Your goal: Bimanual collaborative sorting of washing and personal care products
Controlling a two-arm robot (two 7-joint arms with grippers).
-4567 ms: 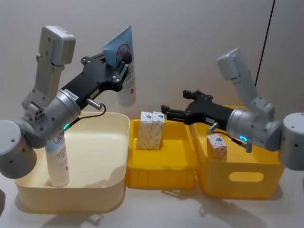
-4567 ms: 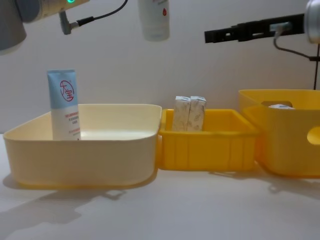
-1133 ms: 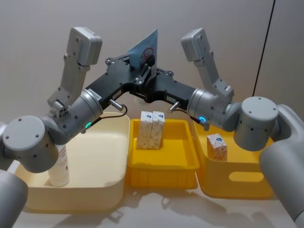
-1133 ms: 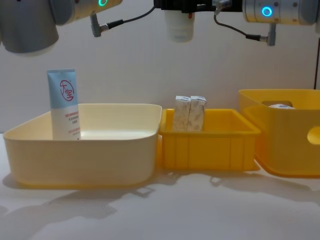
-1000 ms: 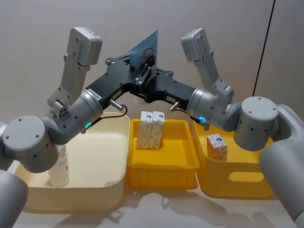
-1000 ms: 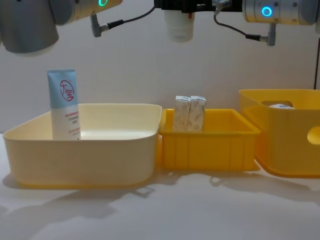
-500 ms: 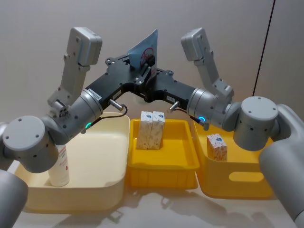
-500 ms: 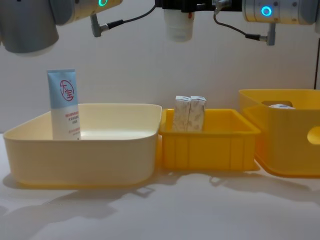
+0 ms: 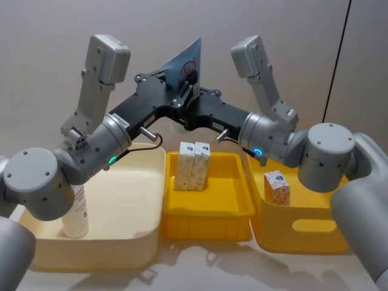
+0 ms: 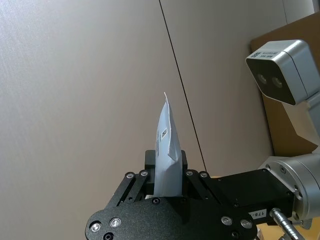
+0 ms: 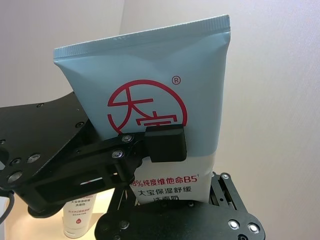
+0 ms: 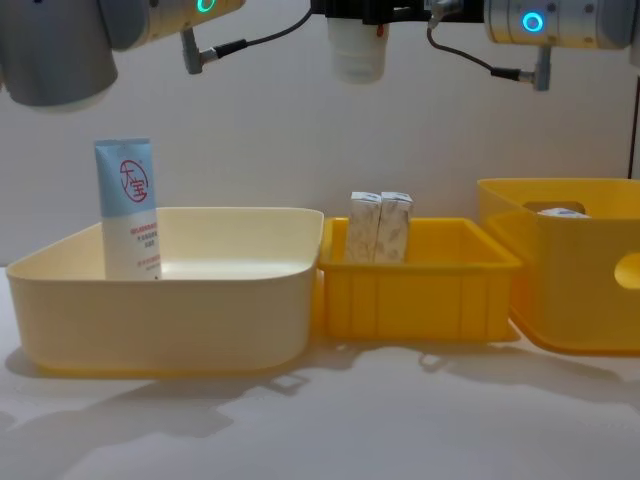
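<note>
A light-blue-and-white squeeze tube (image 9: 182,60) hangs cap-down high above the middle yellow tray (image 9: 206,221). My left gripper (image 9: 180,91) is shut on it; one black finger (image 11: 160,145) crosses its printed face (image 11: 150,80). In the left wrist view the tube (image 10: 167,145) stands edge-on in the left gripper (image 10: 166,172). My right gripper (image 9: 194,108) meets the tube's white lower end from the other side. The cap (image 12: 357,55) shows at the top of the chest view. A second tube (image 9: 74,209) stands in the cream bin (image 9: 121,242).
Two white cartons with peach pattern (image 9: 194,165) stand side by side in the middle tray. Another carton (image 9: 276,187) stands in the taller yellow bin (image 9: 303,236) on the right. The three containers sit in a row, touching, with bare table in front.
Since 4.6 s ago both arms have come together over the middle tray, the left carrying the tube right. Over the last second nothing has visibly moved.
</note>
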